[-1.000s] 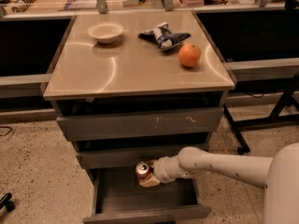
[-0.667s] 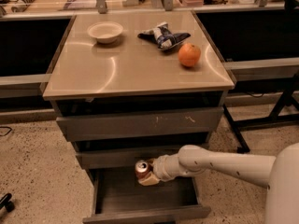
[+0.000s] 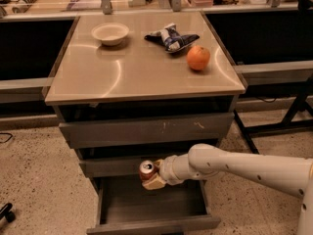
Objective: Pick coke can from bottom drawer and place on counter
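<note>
The coke can [image 3: 146,170], red with a silver top, is upright in my gripper [image 3: 150,176], which is shut on it. The gripper holds the can above the open bottom drawer [image 3: 151,202], level with the front of the middle drawer. My white arm [image 3: 234,165] reaches in from the right. The tan counter [image 3: 132,70] is the top of the grey cabinet, well above the can.
On the counter stand a white bowl [image 3: 110,33], a blue and white chip bag [image 3: 171,37] and an orange [image 3: 198,58]. The two upper drawers [image 3: 146,129] are nearly closed. A black desk frame leg [image 3: 288,116] stands to the right on the speckled floor.
The gripper and the can have moved up; they sit higher than they were one second ago, just over the open drawer.
</note>
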`<state>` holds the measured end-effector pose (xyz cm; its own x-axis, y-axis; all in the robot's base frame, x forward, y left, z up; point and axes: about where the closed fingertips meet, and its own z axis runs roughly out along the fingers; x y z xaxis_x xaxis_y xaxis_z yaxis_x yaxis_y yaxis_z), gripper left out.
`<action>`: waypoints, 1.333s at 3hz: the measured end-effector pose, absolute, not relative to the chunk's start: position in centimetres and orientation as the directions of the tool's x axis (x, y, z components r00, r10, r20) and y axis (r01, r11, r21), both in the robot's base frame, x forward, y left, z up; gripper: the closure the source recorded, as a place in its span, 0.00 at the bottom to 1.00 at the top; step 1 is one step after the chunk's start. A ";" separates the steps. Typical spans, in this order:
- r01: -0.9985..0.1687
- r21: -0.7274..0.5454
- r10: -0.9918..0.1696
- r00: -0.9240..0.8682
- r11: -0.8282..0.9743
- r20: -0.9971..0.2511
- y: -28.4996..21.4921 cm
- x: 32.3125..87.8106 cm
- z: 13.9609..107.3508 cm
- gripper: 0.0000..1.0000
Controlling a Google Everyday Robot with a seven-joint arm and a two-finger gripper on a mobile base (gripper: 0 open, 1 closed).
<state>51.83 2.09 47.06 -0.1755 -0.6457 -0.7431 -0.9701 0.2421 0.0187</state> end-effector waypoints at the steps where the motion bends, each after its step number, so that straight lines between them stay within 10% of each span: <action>1: -0.968 -0.003 -0.639 -0.162 0.249 -0.752 3.5 51.1 53.6 1.00; 4: -0.974 -0.012 -0.655 -0.142 0.225 -0.742 5.5 50.1 60.0 1.00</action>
